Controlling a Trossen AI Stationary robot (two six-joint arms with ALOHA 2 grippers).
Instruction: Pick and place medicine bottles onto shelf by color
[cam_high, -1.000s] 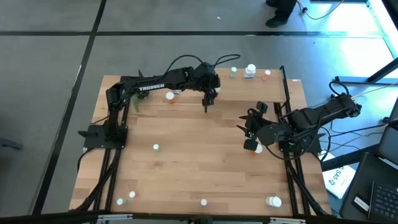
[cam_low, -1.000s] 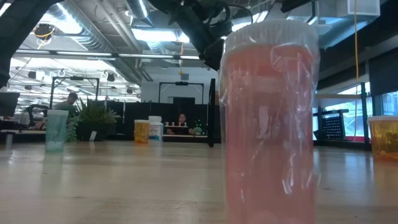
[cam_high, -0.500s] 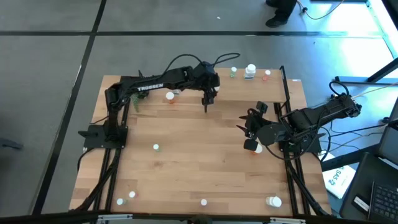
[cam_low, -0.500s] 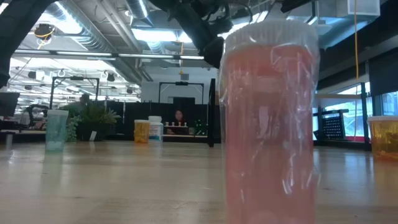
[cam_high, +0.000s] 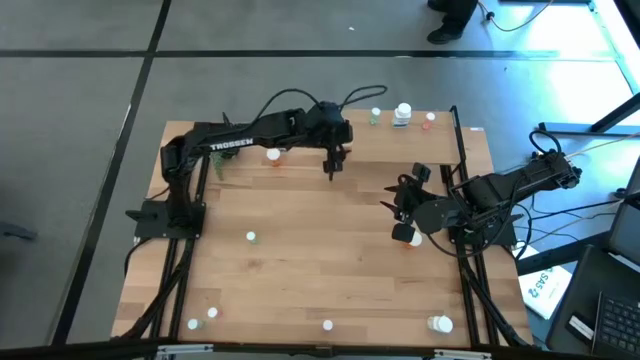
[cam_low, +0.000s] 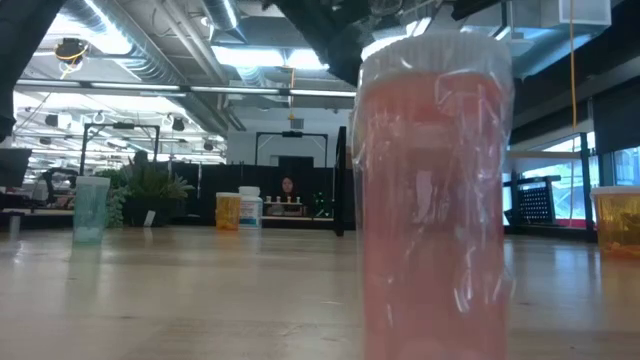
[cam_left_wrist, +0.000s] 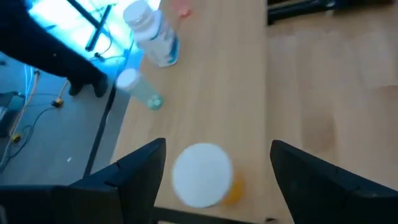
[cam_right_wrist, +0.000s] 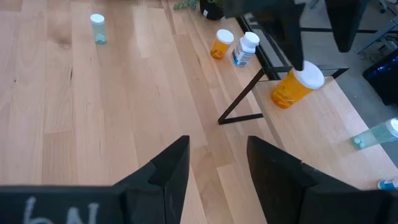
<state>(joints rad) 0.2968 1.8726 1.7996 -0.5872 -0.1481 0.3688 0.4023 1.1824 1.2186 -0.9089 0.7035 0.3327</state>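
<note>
Since the earlier frame the left arm has bent a little more toward its own side and the left claw (cam_high: 331, 163) has drawn slightly toward the far edge of the bench (cam_high: 300, 270); the right arm has not moved. In the high view the left claw hangs over the far half of the bench, and an orange bottle (cam_high: 273, 154) stands near it. A green bottle (cam_high: 375, 117), a white bottle (cam_high: 402, 113) and a red bottle (cam_high: 430, 118) stand along the far edge. The right claw (cam_high: 402, 195) waits near the right side, with a white-capped bottle (cam_high: 404, 234) just beside it. In the low view a pinkish-red bottle (cam_low: 435, 190) stands very close to the camera, and a pale green bottle (cam_low: 90, 208) stands far to the side beside a plant (cam_low: 150, 190). In the left wrist view the left claw's fingers (cam_left_wrist: 140, 168) are wide apart, gripping nothing, and a tilted orange bottle (cam_left_wrist: 202, 175) lies below, between them; whether it touches a finger I cannot tell. In the right wrist view the right claw is open with only bare bench between its fingers (cam_right_wrist: 168, 171), and the same tilted orange bottle lies beside a black metal frame (cam_right_wrist: 245, 96).
</note>
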